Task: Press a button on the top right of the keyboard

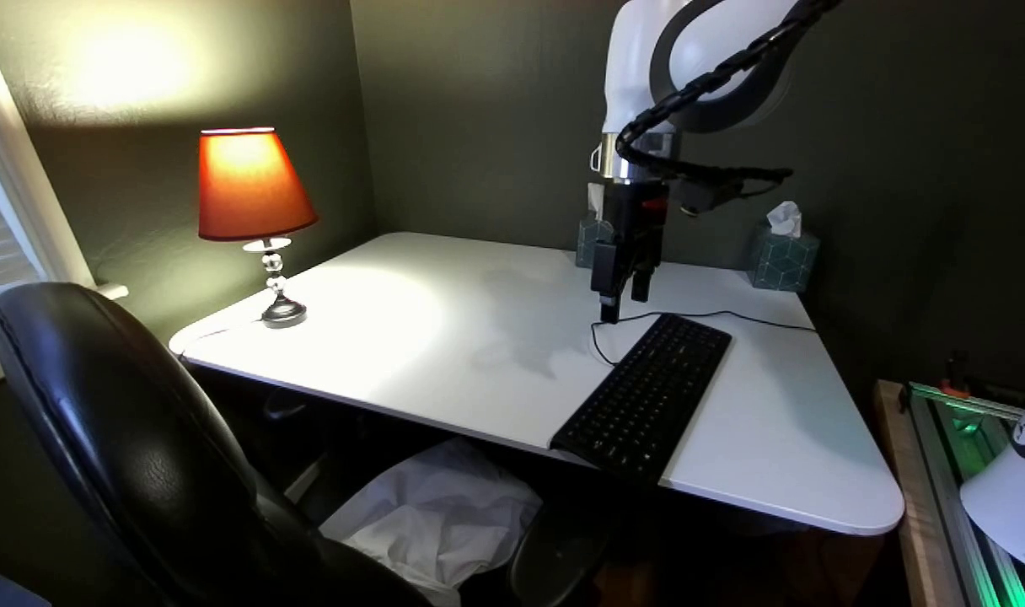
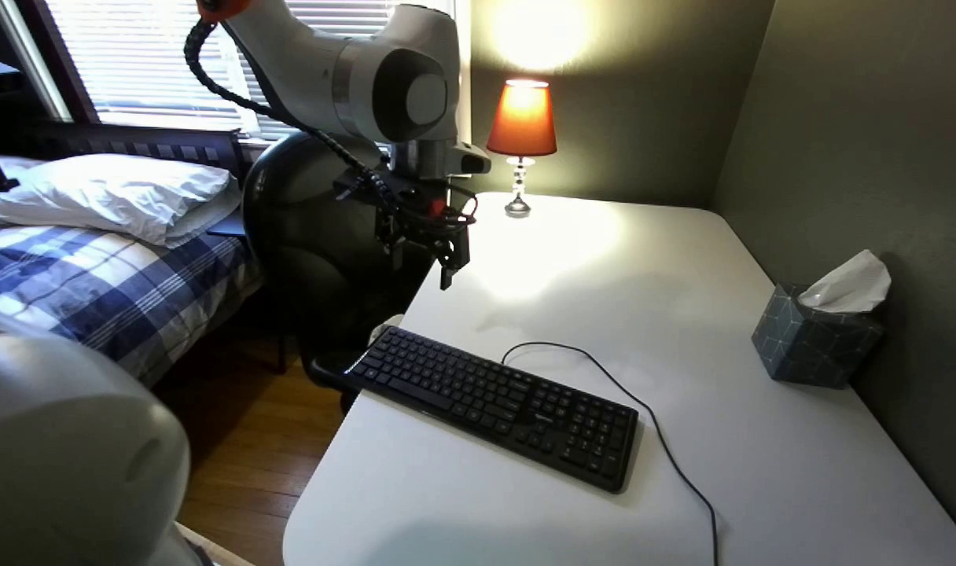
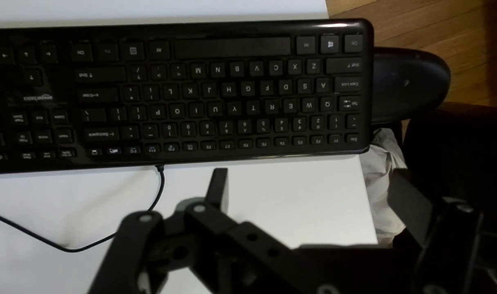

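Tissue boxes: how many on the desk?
2. In an exterior view, one tissue box stands on the desk, partly behind the pincer; another tissue box stands farther right, by the desk's edge. More could be hidden or out of frame.

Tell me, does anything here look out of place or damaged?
The keyboard looks oddly placed: its Esc-key end sticks out past the edge of the desk instead of lying fully on top. I see no damage.

One lit lamp [image 1: 253, 190], orange-shaded, and two tissue boxes [image 1: 785, 263] stand on the white desk [image 1: 496, 287]. One black chair [image 1: 133, 447] stands alongside, one plaid-covered bed [image 2: 124, 291] beyond.
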Controlling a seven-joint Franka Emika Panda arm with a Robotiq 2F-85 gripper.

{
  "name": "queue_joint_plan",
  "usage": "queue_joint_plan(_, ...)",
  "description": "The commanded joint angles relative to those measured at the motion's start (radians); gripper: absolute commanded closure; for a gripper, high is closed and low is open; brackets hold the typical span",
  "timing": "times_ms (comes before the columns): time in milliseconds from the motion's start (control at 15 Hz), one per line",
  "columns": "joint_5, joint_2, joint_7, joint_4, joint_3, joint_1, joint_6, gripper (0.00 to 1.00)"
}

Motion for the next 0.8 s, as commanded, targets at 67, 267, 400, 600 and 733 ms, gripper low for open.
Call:
queue_joint_plan(67,-0.001,0.000,0.001,0.001,-0.003,0.003,-0.002,0.00)
queue_joint_plan(267,-0.002,0.028,0.012,0.008,-0.003,0.002,0.014,0.00)
queue_joint_plan(400,-0.006,0.040,0.017,0.008,-0.003,0.002,0.025,0.25)
queue_joint_plan(600,-0.004,0.063,0.014,0.010,-0.002,0.003,0.041,0.42)
queue_joint_plan(733,-0.001,0.077,0.012,0.012,-0.002,0.004,0.048,0.58)
